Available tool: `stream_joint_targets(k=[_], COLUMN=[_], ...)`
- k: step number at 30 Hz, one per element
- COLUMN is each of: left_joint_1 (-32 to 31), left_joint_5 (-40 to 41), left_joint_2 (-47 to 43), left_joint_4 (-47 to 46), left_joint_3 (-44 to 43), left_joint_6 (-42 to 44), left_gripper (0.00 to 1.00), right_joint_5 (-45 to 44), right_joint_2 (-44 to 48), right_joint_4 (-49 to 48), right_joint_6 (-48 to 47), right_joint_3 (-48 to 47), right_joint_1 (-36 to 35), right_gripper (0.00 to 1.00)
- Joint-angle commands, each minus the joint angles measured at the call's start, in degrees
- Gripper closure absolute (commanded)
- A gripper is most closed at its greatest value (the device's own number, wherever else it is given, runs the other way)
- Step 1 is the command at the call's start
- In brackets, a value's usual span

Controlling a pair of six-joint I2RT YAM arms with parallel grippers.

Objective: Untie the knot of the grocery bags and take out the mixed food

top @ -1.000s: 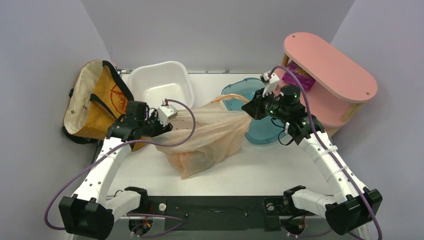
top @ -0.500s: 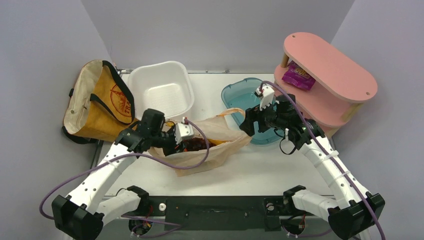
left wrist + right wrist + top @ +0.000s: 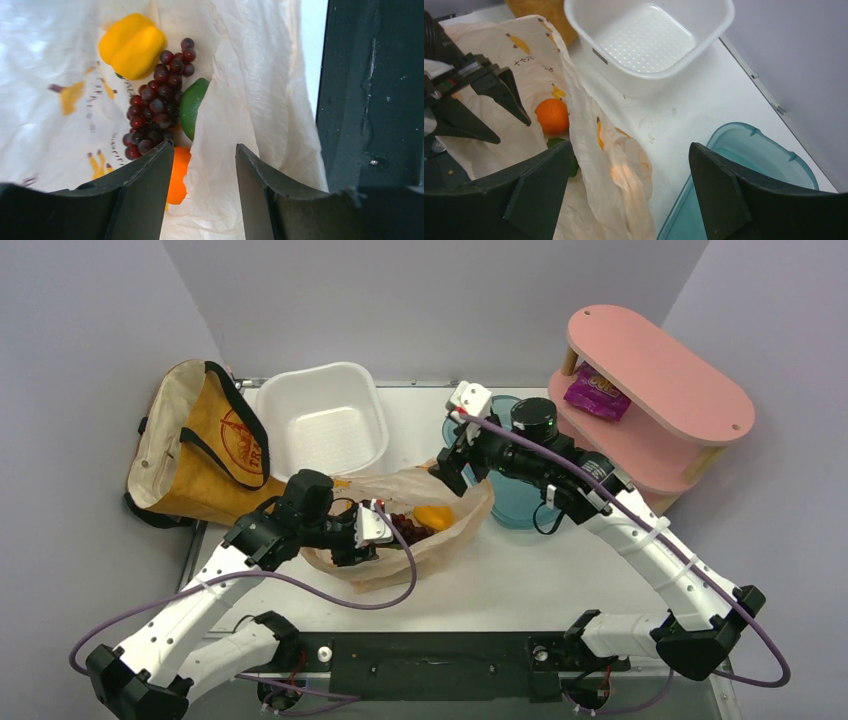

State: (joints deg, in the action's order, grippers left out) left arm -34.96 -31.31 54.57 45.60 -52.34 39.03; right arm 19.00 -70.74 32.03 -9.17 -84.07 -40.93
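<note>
Plastic bag (image 3: 400, 565) gapes; left gripper (image 3: 202, 170) spread astride a fold, right gripper (image 3: 629, 185) spread, empty; snagged film could spill grapes (image 3: 157, 105)

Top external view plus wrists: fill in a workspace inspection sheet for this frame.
Surface: white table, no spills seen.
Job's things: peach plastic bag open, holding yellow pepper, grapes, green fruit, orange; canvas tote at far left.
Clutter: white tub empty; teal tub partly hidden.
Grippers: left gripper open in bag mouth; right gripper open above bag rim.
Cables: purple cable droops across bag's front.
Surroundings: pink shelf with purple packet; grey walls.
</note>
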Motion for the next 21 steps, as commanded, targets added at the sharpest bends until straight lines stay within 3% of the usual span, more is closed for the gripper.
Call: stream_joint_targets(k=[1, 7, 12, 17, 21], left_joint_1=[-0.45, -0.43, -0.46, -0.55, -0.55], left_joint_5=[-0.95, -1.86, 0.31, 2.22, 4.87], left_joint_2=[-4.33, -6.39, -7.07, -9.05, -11.09], left_joint_4=[-3.90, -2.79, -1.72, 4.84, 8.58], left_joint_3=[-0.37, 1.14, 2.64, 6.32, 10.39], left_joint_6=[2.15, 3.31, 4.25, 10.80, 15.17], left_gripper=[0.54, 0.54, 0.54, 0.54, 0.54], right_joint_5=[0.38, 2.07, 1.10, -5.99, -5.56], right_joint_2=[-1.58, -7.24, -13.77, -15.88, -13.61], right_joint_4=[-1.15, -1.17, 2.64, 3.38, 5.17], right_joint_6=[-5.78, -10.60, -19.93, -21.60, -20.48], right_joint_3=[-0.94, -0.95, 2.16, 5.53, 9.08], right_joint_1=[-3.73, -7.45, -8.25, -7.70, -6.16], right_gripper=[0.18, 0.18, 0.18, 0.20, 0.20])
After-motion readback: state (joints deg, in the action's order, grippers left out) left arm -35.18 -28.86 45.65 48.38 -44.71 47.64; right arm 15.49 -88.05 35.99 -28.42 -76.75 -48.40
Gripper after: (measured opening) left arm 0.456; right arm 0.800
